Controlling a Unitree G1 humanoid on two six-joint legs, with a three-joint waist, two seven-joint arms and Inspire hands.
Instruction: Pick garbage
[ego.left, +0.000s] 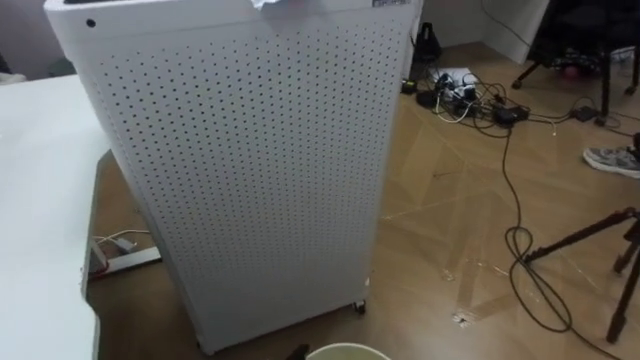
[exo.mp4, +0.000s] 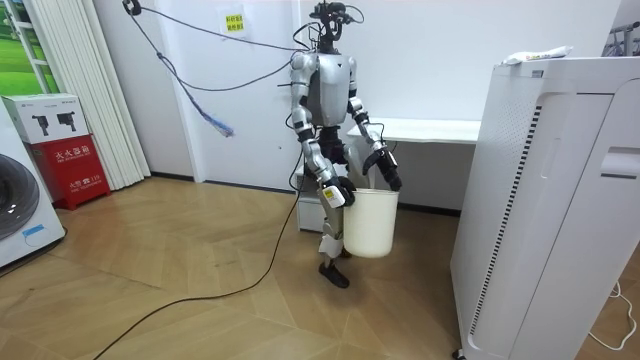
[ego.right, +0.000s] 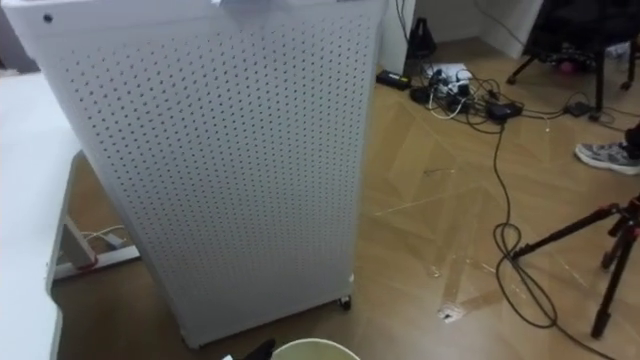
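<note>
White bin (exo.mp4: 370, 228) in right hand (exo.mp4: 335, 195) | garbage (exo.mp4: 530, 57) atop purifier (exo.mp4: 520, 220), apart

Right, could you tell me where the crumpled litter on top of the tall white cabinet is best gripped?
Pinch the litter at its raised folds, probably from above at the cabinet's near edge: it lies low on the flat top.

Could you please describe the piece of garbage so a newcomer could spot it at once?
Look at the tall white perforated cabinet facing the robot. On its flat top lies a small crumpled white paper scrap. It is the only loose thing up there.
</note>
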